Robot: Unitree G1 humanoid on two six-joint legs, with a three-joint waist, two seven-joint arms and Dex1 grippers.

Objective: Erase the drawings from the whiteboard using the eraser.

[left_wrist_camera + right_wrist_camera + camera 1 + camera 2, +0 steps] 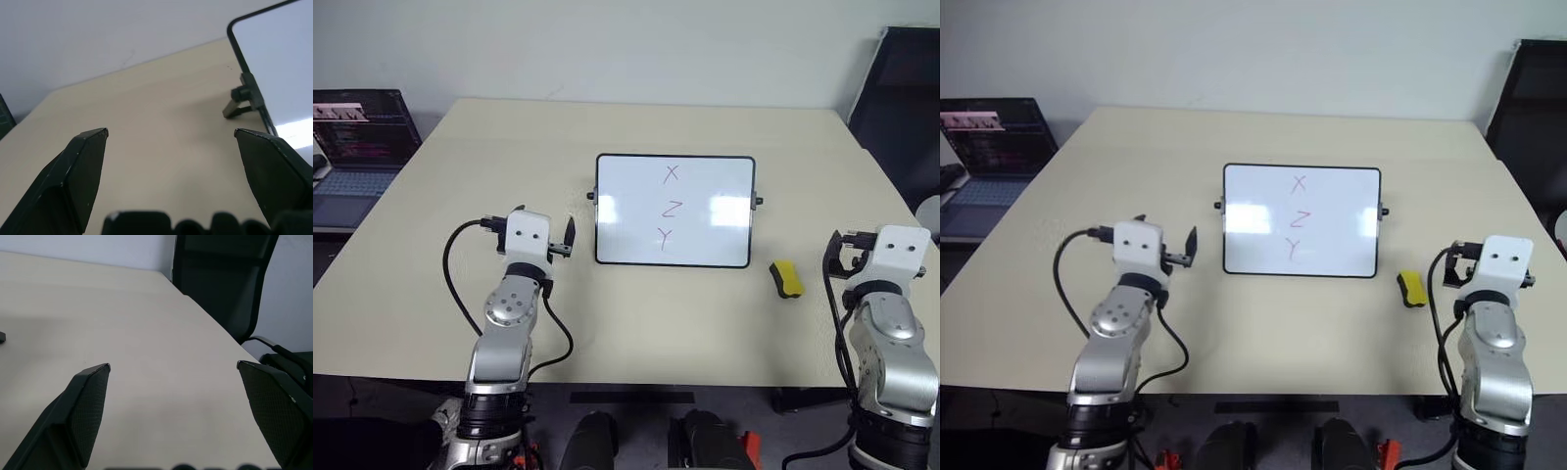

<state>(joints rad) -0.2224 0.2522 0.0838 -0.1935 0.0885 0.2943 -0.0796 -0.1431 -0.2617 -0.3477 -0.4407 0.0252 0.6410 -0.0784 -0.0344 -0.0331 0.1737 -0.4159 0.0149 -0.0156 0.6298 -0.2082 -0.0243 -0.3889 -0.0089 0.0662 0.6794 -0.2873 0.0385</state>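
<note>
The whiteboard (626,230) stands propped in the middle of the table, its frame edge and side knob also in the left wrist view (279,63). The drawings (670,207) are red letters X, Z and Y in a column on it. The eraser (786,278), yellow with a black side, lies on the table just right of the board's near corner. My left gripper (529,222) hovers open just left of the board, nothing between its fingers (83,166). My right gripper (886,242) is open and empty to the right of the eraser, at the table's right edge (173,367).
The beige table (509,137) carries the board and the eraser. An open laptop (357,147) sits on a lower surface beyond its left edge. A black chair (220,279) stands past the table's far right corner.
</note>
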